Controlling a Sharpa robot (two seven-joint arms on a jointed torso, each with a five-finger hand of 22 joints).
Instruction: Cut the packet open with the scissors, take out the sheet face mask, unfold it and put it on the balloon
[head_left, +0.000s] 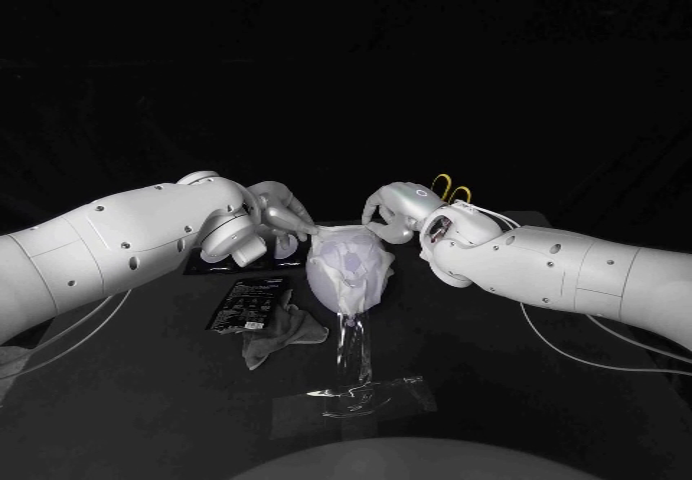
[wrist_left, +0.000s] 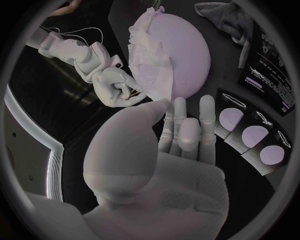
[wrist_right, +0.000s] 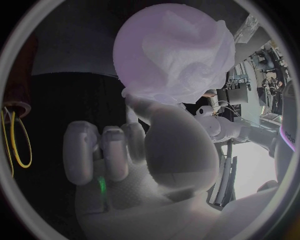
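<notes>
Black table (head_left: 548, 400): packet (head_left: 248, 305), cloth (head_left: 281, 335), clear tape (head_left: 368, 395)

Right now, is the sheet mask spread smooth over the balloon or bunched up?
Bunched up. The sheet mask lies in wrinkled folds on one side of the balloon, whose other side is bare.

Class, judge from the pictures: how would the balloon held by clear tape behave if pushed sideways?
Probably very light: the balloon rests low on the table, held by clear tape, so a push would likely just rock it. The sheet mask draped on it looks limp and creased, so it may slip off.
</notes>
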